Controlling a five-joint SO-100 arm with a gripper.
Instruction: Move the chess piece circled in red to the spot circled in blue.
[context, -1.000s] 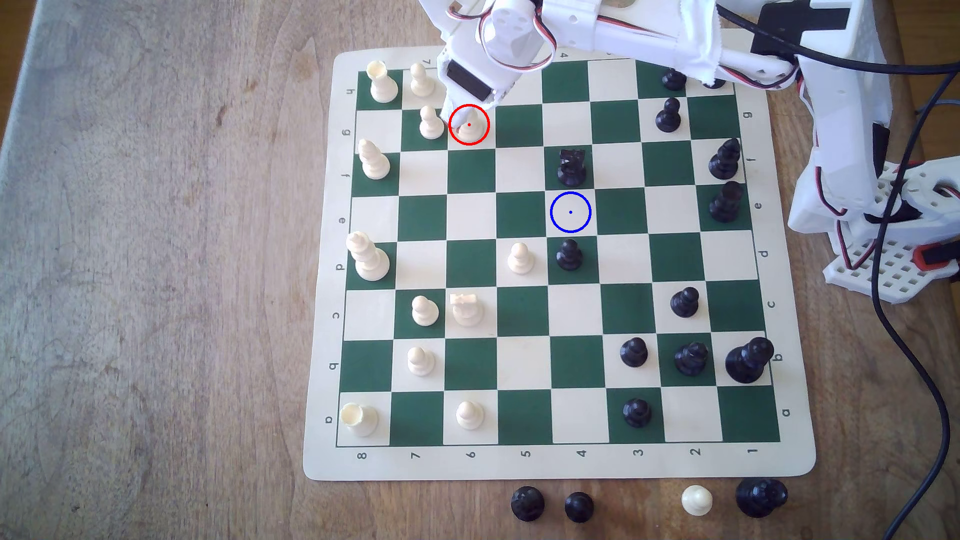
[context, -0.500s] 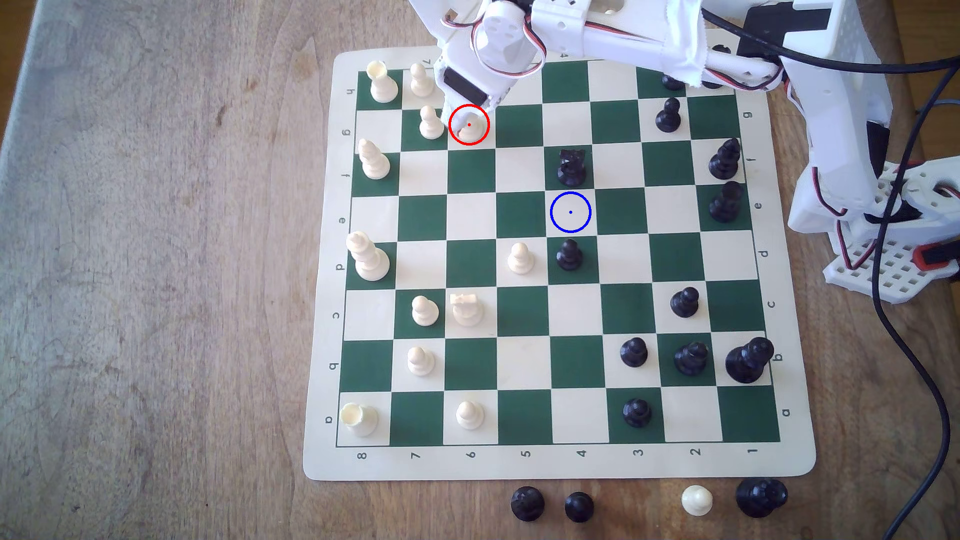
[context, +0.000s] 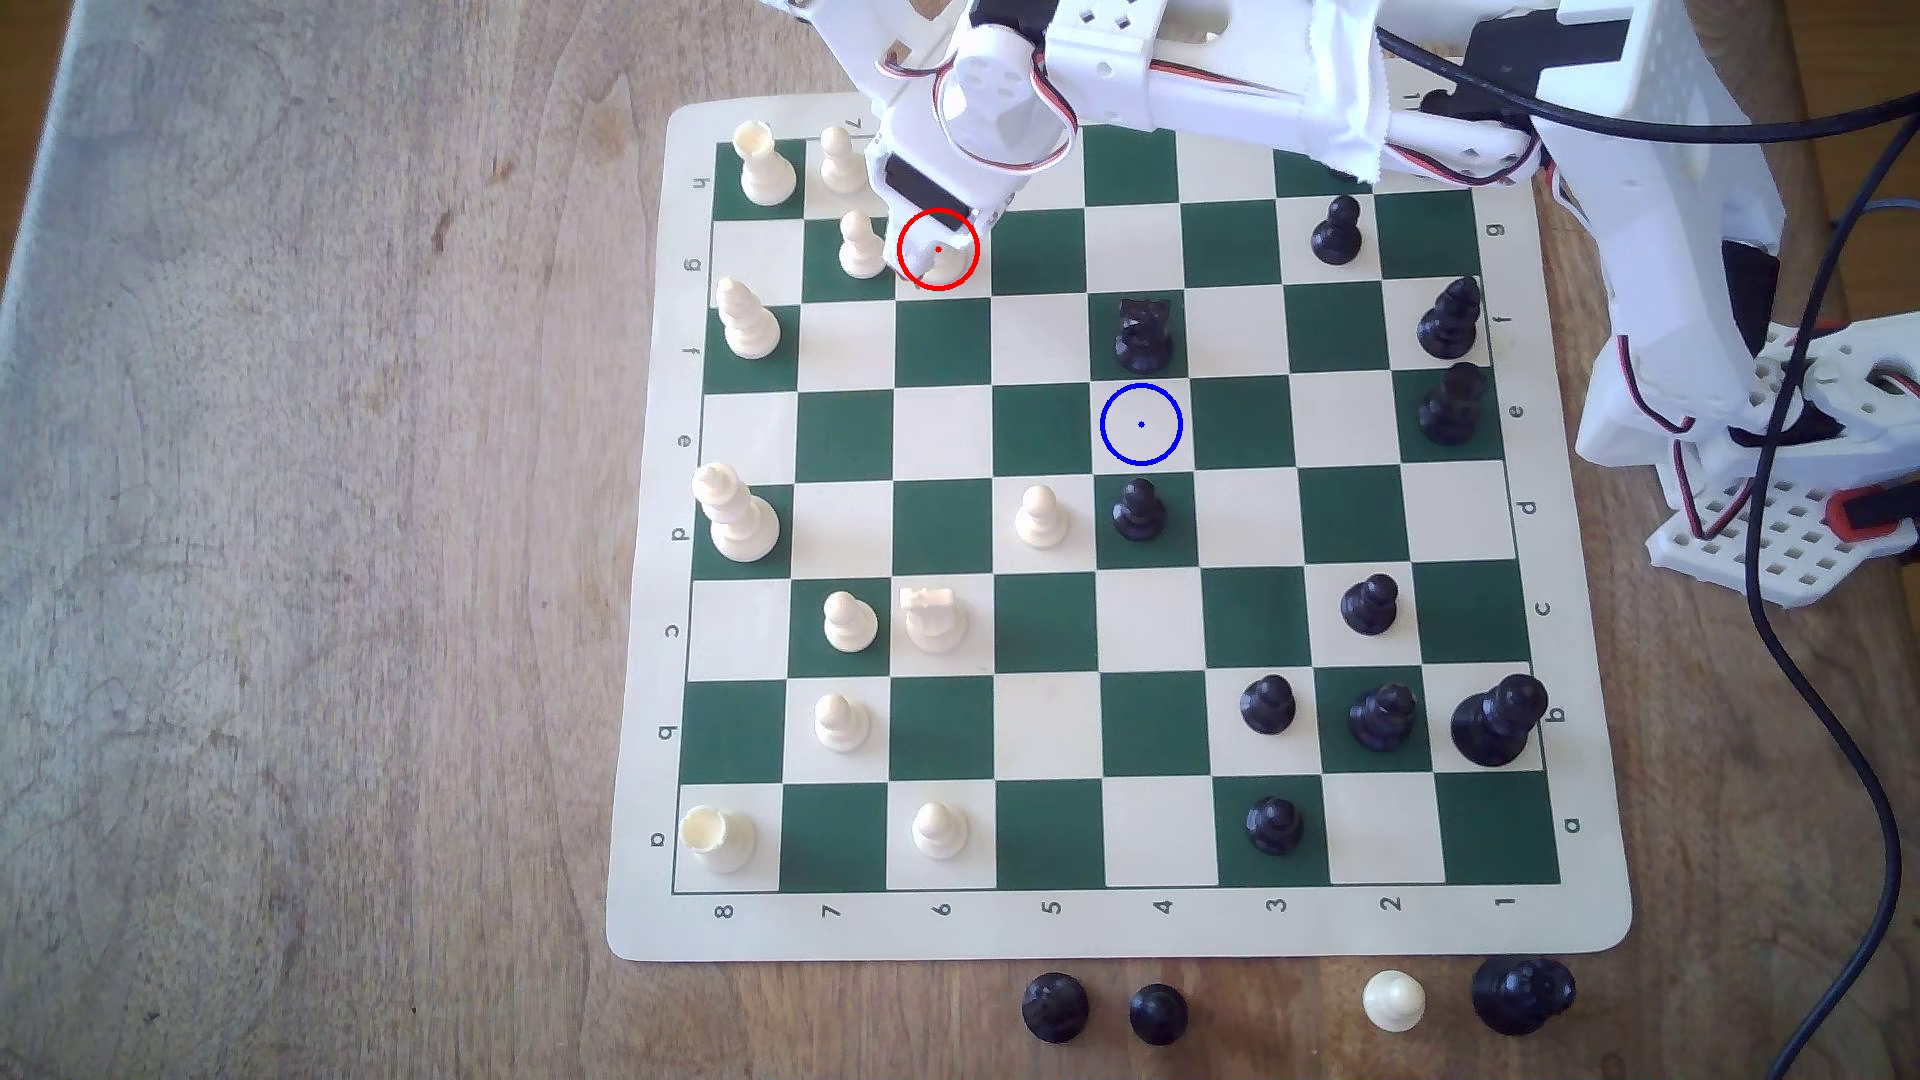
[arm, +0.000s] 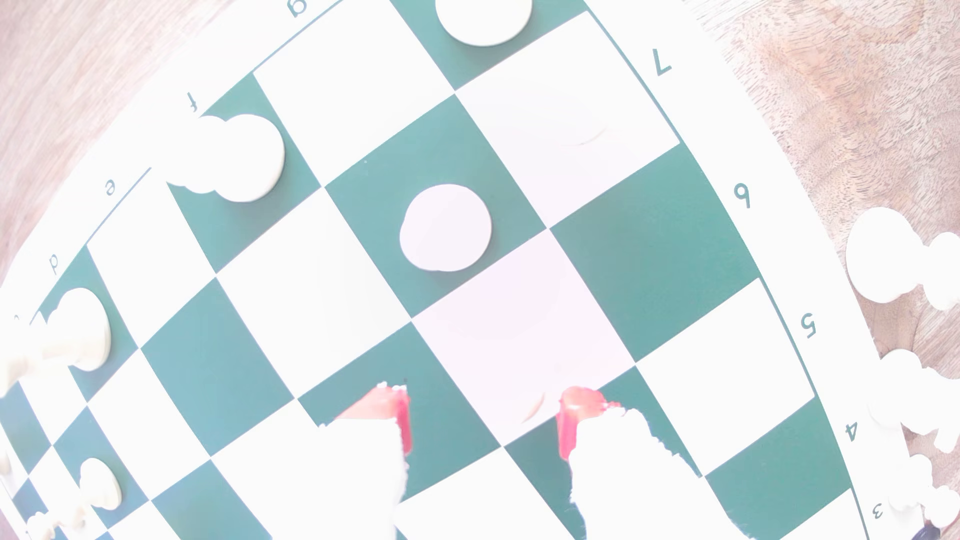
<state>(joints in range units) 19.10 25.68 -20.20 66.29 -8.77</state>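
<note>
- Exterior view: the gripper (context: 928, 254) has sunk lower over the chess piece circled in red (context: 943, 262), on its starting square beside a cream pawn (context: 860, 247) — well apart from the spot circled in blue (context: 1141, 424).
- Wrist view: jaws apart, fingertips (arm: 574, 415) straddling a washed-out pale square — grasp seems imminent.

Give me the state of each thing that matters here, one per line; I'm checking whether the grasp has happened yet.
claw: open, fingers apart over the ringed square
chess piece circled in red: standing on its square, partly hidden by the claw
spot circled in blue: unoccupied
neighbouring cream pawn: upright
</note>
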